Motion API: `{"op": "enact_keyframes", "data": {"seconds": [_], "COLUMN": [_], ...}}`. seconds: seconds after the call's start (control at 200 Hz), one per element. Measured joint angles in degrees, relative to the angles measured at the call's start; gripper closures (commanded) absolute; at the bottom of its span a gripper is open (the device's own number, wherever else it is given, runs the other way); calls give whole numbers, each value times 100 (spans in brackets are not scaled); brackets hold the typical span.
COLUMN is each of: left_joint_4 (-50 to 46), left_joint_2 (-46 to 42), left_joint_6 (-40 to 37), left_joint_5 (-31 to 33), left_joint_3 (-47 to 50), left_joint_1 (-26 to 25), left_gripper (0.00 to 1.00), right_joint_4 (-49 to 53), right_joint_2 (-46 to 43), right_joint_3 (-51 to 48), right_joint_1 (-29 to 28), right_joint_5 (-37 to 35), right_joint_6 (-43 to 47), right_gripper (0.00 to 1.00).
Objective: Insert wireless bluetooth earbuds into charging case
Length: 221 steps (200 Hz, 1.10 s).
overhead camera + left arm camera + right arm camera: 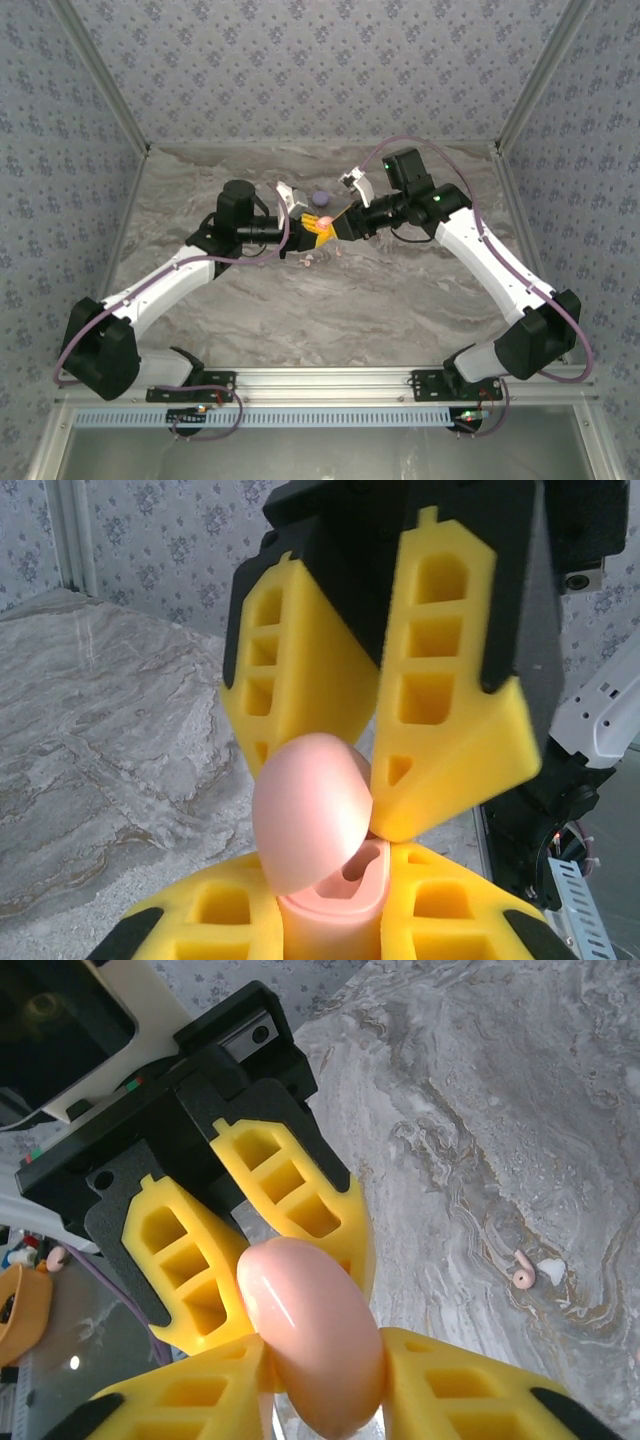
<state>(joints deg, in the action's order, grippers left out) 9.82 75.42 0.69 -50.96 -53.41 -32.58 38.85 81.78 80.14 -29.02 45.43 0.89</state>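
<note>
Tech: Step in hand?
Arm: Opening the case, I judge, ahead of loading. My left gripper (330,918) pinches the base of the pink charging case (305,815). My right gripper (330,1385) is pressed onto its lid (310,1330), which stands tilted open over a recess. I cannot tell whether a bud sits in there.
Tech: Earbuds?
Arm: Two whitish-pink earbuds lie down on the table (470,1110), apart from the case, one beside a white scrap (551,1269).
Tech: Next?
Arm: Probably my right jaws free the lid, drop to one bud and nip it lightly, because it is tiny and may skid. My left should hold the case level.
Tech: Surroundings?
Arm: Grey marbled tabletop under the case and floral-papered walls (320,60) behind it. A lilac round piece (322,198) lies just beyond it.
</note>
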Motion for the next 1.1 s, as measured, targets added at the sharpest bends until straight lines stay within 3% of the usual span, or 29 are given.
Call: {"op": "enact_keyframes", "data": {"seconds": [0.145,0.41,0.795,1.104], "left_joint_4": [-4,-4,-2,2], "left_joint_2": [2,2,11,83], "left_joint_6": [0,11,92,153], "left_joint_5": [-2,0,28,42], "left_joint_3": [0,0,0,0], "left_joint_1": [7,9,9,4], "left_gripper": [92,76,63,62], "right_joint_4": [0,2,-2,-2], "right_joint_2": [0,-2,-2,-2], "right_joint_3": [4,7,7,7], "right_joint_1": [7,7,4,7], "right_joint_5": [0,2,-4,-17], "right_joint_6": [-13,-13,-15,-17], "right_gripper": [77,78,79,80]}}
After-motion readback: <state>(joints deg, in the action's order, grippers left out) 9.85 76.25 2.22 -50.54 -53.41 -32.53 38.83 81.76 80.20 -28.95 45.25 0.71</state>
